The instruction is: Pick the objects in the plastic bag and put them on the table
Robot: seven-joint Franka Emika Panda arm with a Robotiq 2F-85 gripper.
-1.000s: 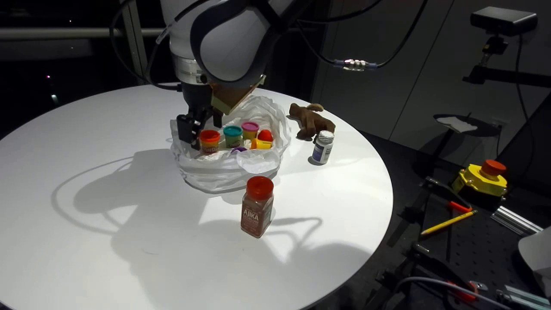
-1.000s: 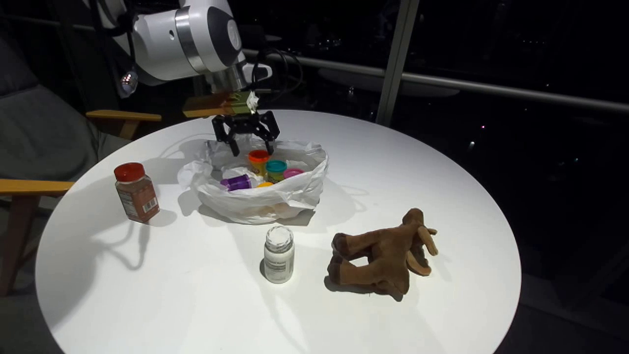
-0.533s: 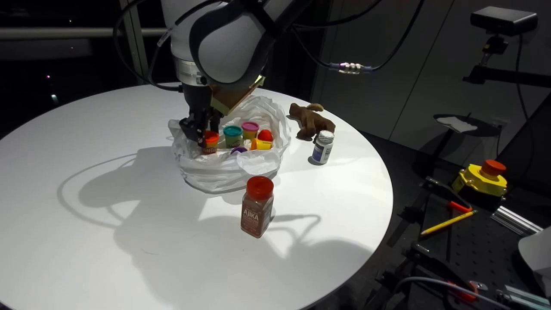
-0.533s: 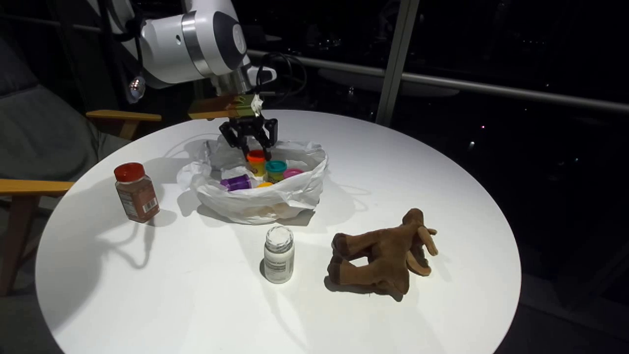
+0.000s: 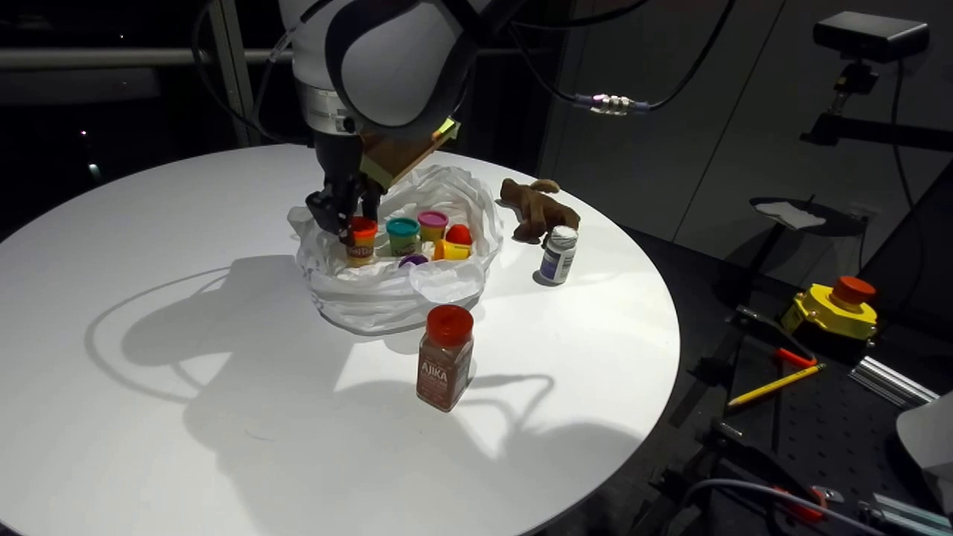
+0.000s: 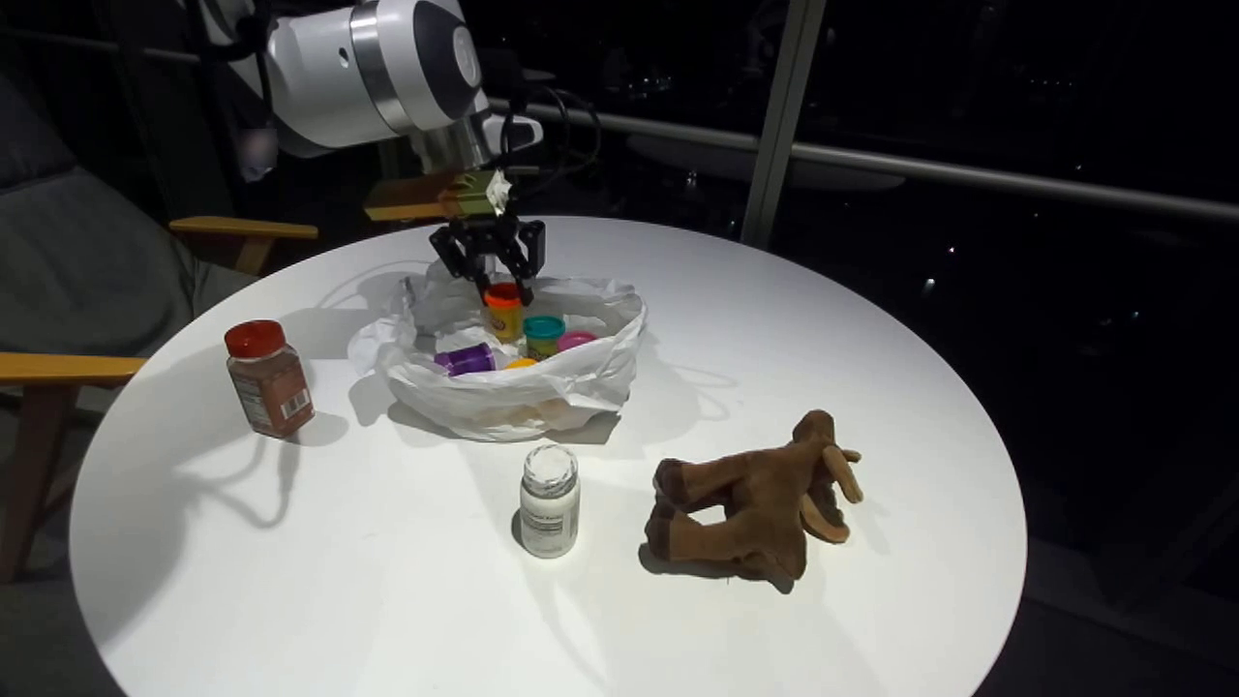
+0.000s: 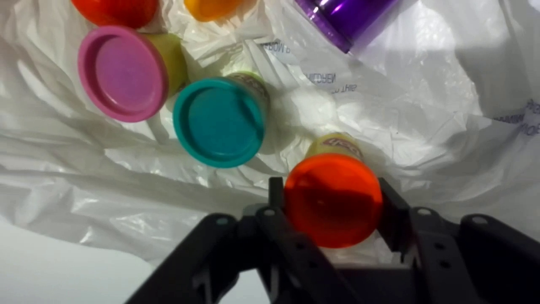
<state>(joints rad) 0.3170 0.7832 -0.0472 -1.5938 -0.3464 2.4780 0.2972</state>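
Pincer (image 7: 331,202), grasping orange-lidded tub (image 6: 503,315) about its lid. Advised: raise straight, clear of teal-lidded tub (image 7: 219,122) and plastic bag (image 6: 484,407); set upright on desk (image 6: 387,590), well inside its edge.

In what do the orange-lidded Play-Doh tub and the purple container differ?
The claw grips the orange-lidded Play-Doh tub; the purple container is not held. The tub is roughly upright; the purple container lies on its side. The tub shows orange and yellow, the purple container glossy purple. Both are inside the plastic bag.
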